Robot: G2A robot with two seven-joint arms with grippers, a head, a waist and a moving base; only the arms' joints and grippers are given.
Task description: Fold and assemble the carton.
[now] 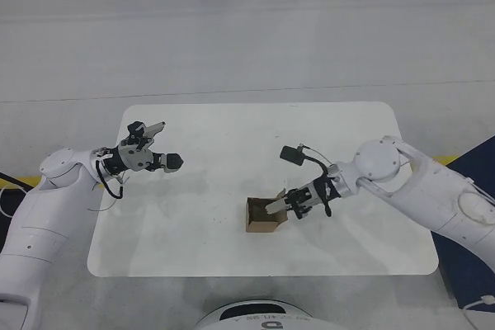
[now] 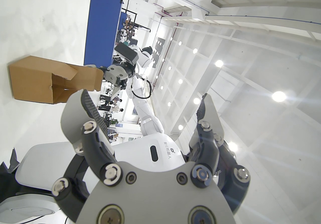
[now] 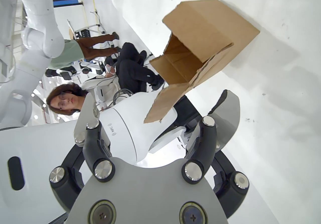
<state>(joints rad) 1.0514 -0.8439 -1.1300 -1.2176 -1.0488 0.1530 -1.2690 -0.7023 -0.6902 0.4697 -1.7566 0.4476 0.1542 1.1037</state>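
The white table (image 1: pixel 231 140) is smooth and matte, with rounded corners. The brown cardboard carton (image 1: pixel 260 216) stands upright near the table's middle, toward the near edge, its open end facing up. The right wrist view shows its hollow inside and a loose flap (image 3: pixel 165 102) reaching between that gripper's spread fingers (image 3: pixel 225 102). The left gripper (image 2: pixel 146 104) hangs well apart over the table's left side, its ribbed fingers (image 2: pixel 87 104) apart.

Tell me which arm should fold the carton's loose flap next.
Right. The right gripper, open, sits right at the flap of the carton. The left gripper, also open, hangs well away over the other side of the table.
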